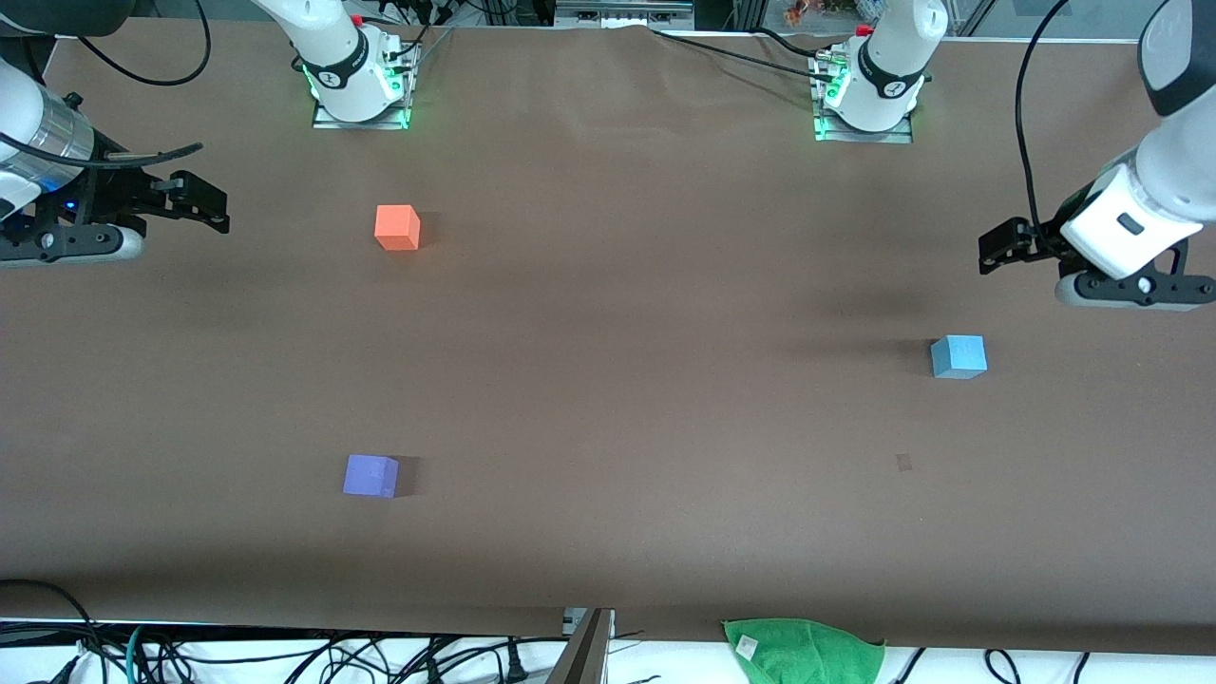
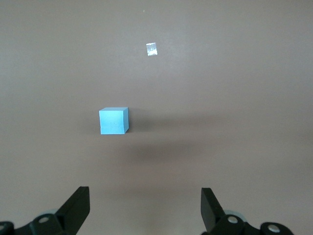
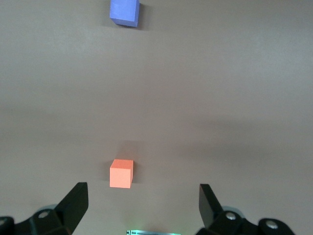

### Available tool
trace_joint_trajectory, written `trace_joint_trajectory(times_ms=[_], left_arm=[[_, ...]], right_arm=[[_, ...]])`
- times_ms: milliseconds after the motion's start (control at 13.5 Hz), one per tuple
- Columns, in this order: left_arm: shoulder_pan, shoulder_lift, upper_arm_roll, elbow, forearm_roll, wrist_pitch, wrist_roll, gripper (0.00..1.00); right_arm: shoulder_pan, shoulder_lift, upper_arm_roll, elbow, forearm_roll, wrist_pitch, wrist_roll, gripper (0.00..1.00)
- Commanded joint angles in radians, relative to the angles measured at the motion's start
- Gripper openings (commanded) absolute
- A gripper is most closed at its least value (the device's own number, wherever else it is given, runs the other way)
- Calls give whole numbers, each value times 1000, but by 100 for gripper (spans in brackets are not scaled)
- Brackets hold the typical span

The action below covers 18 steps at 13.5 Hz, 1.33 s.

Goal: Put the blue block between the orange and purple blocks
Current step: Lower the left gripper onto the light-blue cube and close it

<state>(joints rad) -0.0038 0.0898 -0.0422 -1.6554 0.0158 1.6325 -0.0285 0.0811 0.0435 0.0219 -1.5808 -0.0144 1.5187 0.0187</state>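
Observation:
The light blue block sits alone on the brown table toward the left arm's end; it also shows in the left wrist view. The orange block and the purple block sit toward the right arm's end, the purple one nearer to the front camera, with a wide gap between them. Both show in the right wrist view, the orange block and the purple block. My left gripper is open and empty, over bare table beside the blue block. My right gripper is open and empty, over the table's right-arm end.
A green cloth lies at the table's edge nearest the front camera. A small pale mark is on the table near the blue block. The arm bases stand along the back edge, with cables around.

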Motion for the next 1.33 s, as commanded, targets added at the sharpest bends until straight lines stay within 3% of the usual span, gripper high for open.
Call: trace_joint_trajectory(times_ms=[0,148,443,886,1256], left_arm=[[34,86,4,29,-14,39,27,100],[41,160,5,16,-7,111,25,100],[50,238,4,-30,124,231,27,100],[136,258,2,-326,148,630,145,100],[186,350,1,-366,147,730,220,100]], right_arm=[[-3,-1,6,15,-4,-14,-2,100],[-3,-1,6,15,-3,-14,-2,100],[-3,-1,6,16,-1,-14,-2,100],[-1,-2,6,16,-1,-14,-2,100],[-1,-2,6,16,1,-14,-2,100]])
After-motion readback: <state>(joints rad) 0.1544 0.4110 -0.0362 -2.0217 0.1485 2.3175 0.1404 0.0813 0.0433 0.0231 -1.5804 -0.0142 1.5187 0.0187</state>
